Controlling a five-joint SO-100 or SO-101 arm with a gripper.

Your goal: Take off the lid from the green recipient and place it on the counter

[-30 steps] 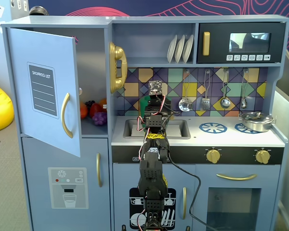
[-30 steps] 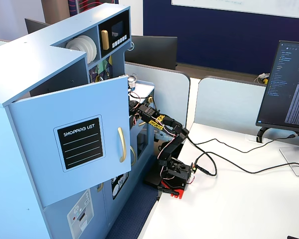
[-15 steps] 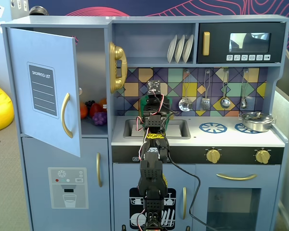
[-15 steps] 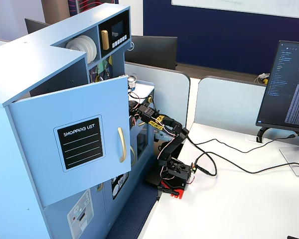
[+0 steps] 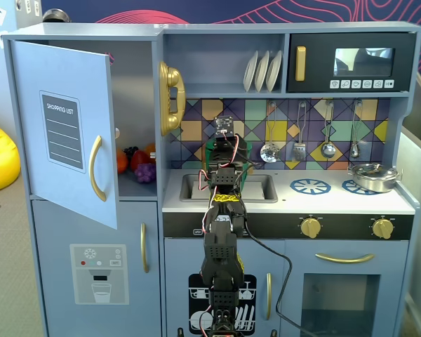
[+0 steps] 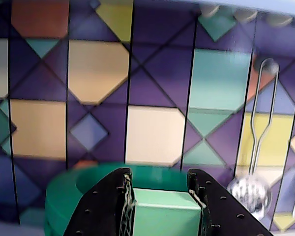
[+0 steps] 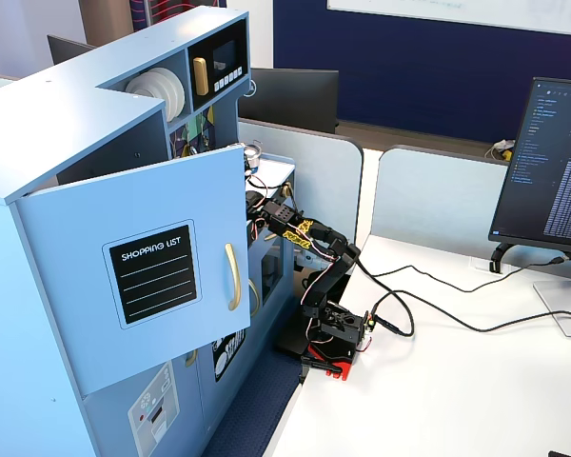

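Note:
In the wrist view my gripper [image 6: 160, 173] is shut on the blocky light-green knob [image 6: 164, 211] of the green lid [image 6: 64, 196], whose round disc spreads out to the left below the black fingers [image 6: 108, 206]. In a fixed view the gripper [image 5: 224, 144] is over the back of the sink [image 5: 263, 188] on the white counter [image 5: 337, 202]. The arm covers most of the green recipient [image 5: 212, 156], and only dark-green slivers show beside it. I cannot tell whether the lid still rests on the pot.
A steel pan [image 5: 373, 175] sits on the right burner ring, and the left ring [image 5: 310, 187] is bare. Utensils [image 5: 328, 149] hang on the tiled back wall close behind the gripper. The cupboard door [image 5: 63, 147] stands open at the left. The arm's base [image 7: 333, 328] stands on a white desk.

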